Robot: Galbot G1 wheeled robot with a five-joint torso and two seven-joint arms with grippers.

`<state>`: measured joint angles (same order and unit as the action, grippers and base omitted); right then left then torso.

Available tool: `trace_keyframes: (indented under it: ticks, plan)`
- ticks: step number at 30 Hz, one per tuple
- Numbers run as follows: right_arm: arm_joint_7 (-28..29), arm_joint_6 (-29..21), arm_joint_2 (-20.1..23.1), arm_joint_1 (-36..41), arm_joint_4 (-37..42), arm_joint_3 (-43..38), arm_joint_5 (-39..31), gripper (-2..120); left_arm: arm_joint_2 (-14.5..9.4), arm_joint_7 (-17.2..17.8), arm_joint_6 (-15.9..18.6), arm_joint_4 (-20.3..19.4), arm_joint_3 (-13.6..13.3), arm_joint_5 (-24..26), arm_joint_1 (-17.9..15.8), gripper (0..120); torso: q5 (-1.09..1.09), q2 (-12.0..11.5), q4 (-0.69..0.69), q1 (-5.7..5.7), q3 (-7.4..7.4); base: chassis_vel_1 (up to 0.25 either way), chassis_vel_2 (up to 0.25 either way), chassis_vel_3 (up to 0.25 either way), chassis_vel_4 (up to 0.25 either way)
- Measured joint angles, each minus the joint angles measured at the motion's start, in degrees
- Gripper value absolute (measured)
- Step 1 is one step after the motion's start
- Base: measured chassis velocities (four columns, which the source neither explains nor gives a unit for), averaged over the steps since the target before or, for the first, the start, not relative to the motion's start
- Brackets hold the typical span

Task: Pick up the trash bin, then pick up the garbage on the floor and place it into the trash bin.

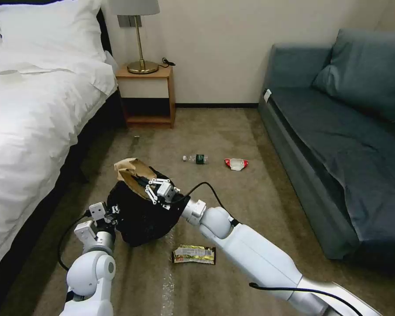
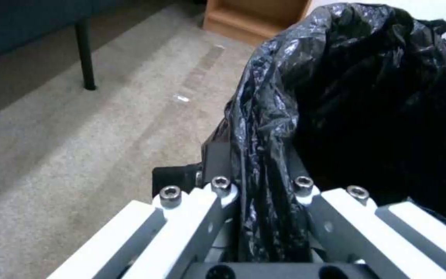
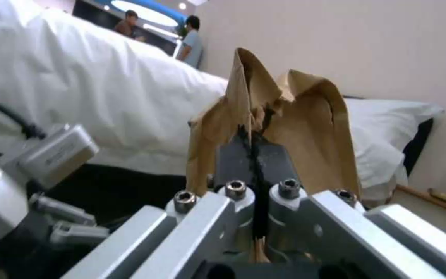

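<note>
The trash bin (image 1: 142, 217), wrapped in its crinkly black liner (image 2: 347, 97), hangs just over the carpet with my left gripper (image 1: 114, 210) shut on its near-left rim (image 2: 261, 186). Above the bin's mouth my right gripper (image 1: 140, 183) is shut on the crumpled tan-brown paper (image 1: 131, 171), which stands up between the fingers (image 3: 290, 116). A clear bottle with a green label (image 1: 196, 158) and a red-and-white wrapper (image 1: 236, 163) lie farther off on the carpet. A yellow-green snack wrapper (image 1: 194, 254) lies just in front of the bin, under my right arm.
A white bed (image 1: 35, 109) runs along the left. A wooden nightstand (image 1: 147, 94) with a lamp stands at the back wall. A grey-blue sofa (image 1: 342, 136) fills the right side. Open carpet (image 1: 215, 131) lies between them.
</note>
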<state>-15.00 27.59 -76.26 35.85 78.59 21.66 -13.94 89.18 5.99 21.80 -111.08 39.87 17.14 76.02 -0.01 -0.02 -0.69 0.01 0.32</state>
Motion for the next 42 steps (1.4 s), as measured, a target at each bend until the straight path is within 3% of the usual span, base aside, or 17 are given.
trace_keyframes:
  ticks: [9,14,17,19,21,22,28,38,42]
  plan:
    - [-0.6,0.04,0.05,0.69,-0.36,-0.23,0.89,24,0.11,0.02,0.0,-0.24,-0.07,-0.37,0.18,5,0.0,0.0,0.0,0.0,0.0,0.0,0.0,0.0,0.0]
    - [-0.64,0.02,0.12,0.67,-0.27,-0.28,1.05,49,-0.01,0.02,-0.01,-0.29,0.31,-0.38,0.3,5,0.0,0.0,0.0,0.0,0.0,0.0,0.0,0.0,0.0]
    - [-0.64,0.01,0.12,0.66,-0.24,-0.3,1.05,52,0.0,0.02,-0.02,-0.29,0.32,-0.38,0.3,5,0.0,0.0,0.0,0.0,0.0,0.0,0.0,0.0,0.0]
    - [-0.66,-0.01,0.22,0.67,-0.1,-0.43,1.03,67,0.04,0.02,-0.05,-0.29,0.33,-0.38,0.33,5,0.01,0.0,0.0,0.0,0.0,0.0,0.0,0.0,0.0]
    - [-0.67,-0.02,0.26,0.67,-0.07,-0.43,1.03,69,0.05,0.02,-0.04,-0.29,0.33,-0.38,0.34,5,0.0,0.0,0.0,0.0,0.0,0.0,0.0,0.0,0.0]
    - [-0.68,-0.09,0.37,0.67,0.04,-0.44,0.99,78,0.07,0.01,-0.05,-0.29,0.31,-0.39,0.36,5,0.0,0.0,0.0,0.0,0.0,0.0,0.0,0.0,0.0]
    - [-0.57,-1.63,1.67,-1.57,0.58,-0.59,-0.2,96,-0.06,-0.07,-0.06,-0.43,0.83,-0.48,0.48,5,0.01,0.0,0.0,0.0,0.0,0.0,0.0,0.0,0.0]
    - [-1.93,-7.13,3.74,-7.74,-3.74,-2.79,-5.01,100,-0.52,-0.52,-0.4,-0.96,3.14,0.19,1.25,5,0.01,0.0,0.0,0.0,0.0,0.0,0.0,0.0,0.0]
    - [-3.75,-9.93,3.04,-9.53,-12.49,-5.56,-3.18,100,-0.91,-0.37,-0.84,-1.07,4.03,1.24,1.4,5,0.01,0.0,0.01,0.0,0.0,0.0,0.0,0.0,0.0]
